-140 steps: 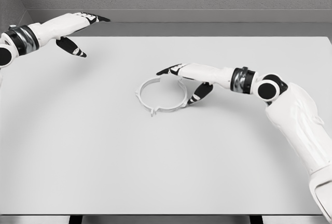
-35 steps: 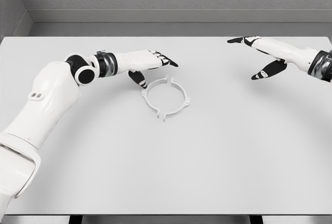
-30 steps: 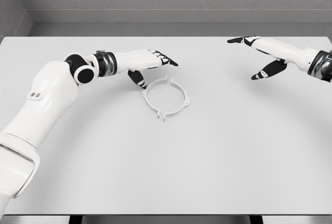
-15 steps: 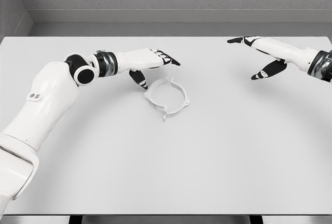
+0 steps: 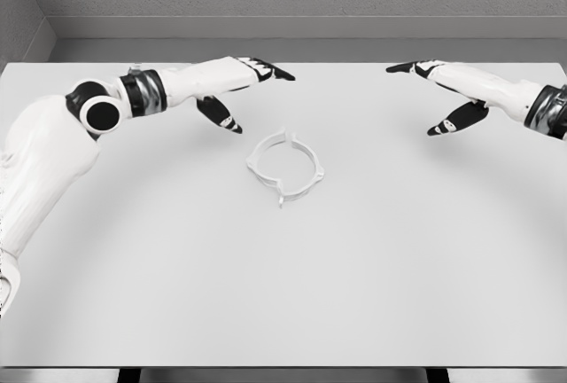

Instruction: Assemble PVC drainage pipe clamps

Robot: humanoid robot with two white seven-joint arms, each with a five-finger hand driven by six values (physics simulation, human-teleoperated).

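Clamp ring (image 5: pixel 285 166) sits on the white table (image 5: pixel 177 294) a bit above centre, lying flat as far as I can tell, ears sticking out around the rim. Neither hand touches it. Left hand (image 5: pixel 232 90) hovers up and to the left of the ring, fingers stretched out, thumb hanging down, holding nothing. Right hand (image 5: pixel 443 90) is well apart near the far right edge, also relaxed w/ fingers extended, empty.

Risks as I judge them: the ring is thin and light, so a flat-fingered approach could shove it across the table instead of gripping it, or tip it up on edge. White part on white surface gives poor contrast, so I could misjudge where the rim is. Can't tell if both halves are seated; a nudge might split them.

No brand, label or writing readable anywhere.
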